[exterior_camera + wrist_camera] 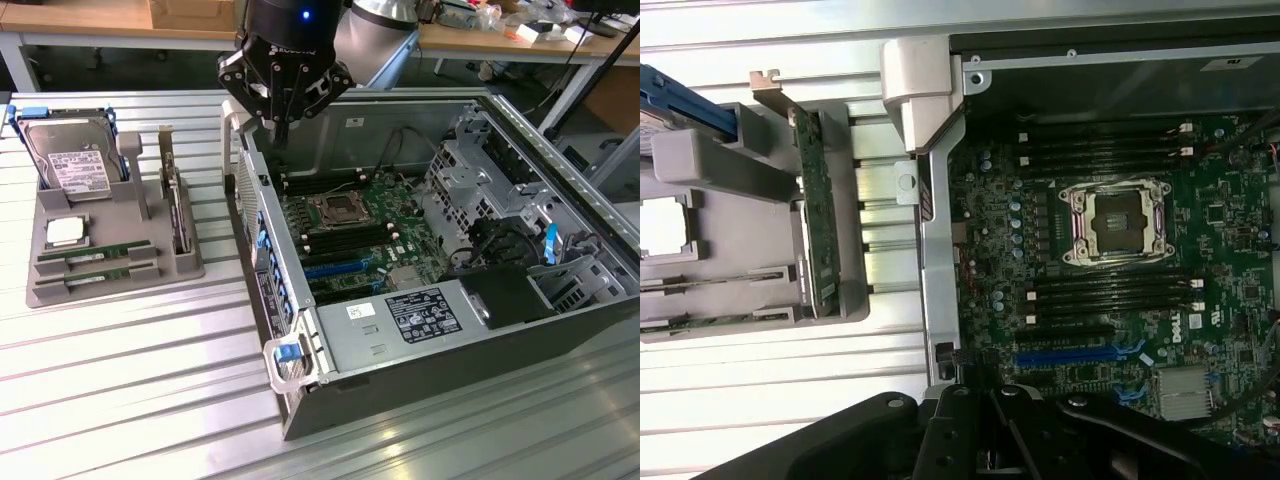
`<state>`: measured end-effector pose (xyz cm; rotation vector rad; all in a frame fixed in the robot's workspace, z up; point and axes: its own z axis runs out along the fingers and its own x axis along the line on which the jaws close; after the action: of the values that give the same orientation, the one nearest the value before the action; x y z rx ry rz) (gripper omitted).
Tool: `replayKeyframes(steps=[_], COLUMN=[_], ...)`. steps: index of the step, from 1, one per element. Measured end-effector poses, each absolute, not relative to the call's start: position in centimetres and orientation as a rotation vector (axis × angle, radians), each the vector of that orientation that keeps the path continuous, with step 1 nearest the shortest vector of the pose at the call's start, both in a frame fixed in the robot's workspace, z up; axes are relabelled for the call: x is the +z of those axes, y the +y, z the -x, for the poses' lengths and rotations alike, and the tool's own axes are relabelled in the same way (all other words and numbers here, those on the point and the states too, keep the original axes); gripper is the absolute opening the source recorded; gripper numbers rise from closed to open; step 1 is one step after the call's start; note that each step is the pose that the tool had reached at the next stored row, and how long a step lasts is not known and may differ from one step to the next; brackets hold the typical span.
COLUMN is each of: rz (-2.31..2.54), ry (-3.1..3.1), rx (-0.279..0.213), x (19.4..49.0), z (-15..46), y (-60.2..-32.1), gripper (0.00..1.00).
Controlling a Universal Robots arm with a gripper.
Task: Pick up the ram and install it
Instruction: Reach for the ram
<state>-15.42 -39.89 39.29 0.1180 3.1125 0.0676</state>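
Just below the gripper (283,126) the side wall of the open server case (252,190) is found; the fingers are pressed together and nothing is held between them. The ram (97,256) lies well apart from the gripper, in the grey tray (60,292). If the fingers are not opened, the stick probably cannot be grasped, and the upright expansion card (177,205) near it could be struck.

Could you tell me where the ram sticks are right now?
Both ram sticks lie in the grey tray on the exterior view's left, beside the processor chip.
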Motion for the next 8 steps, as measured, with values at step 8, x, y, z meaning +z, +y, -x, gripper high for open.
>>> replayKeyframes(steps=[8], rz=[-0.118], ry=[3.112], rx=[0.068], x=[39.28], z=[15.64], y=[-39.89], gripper=[0.11])
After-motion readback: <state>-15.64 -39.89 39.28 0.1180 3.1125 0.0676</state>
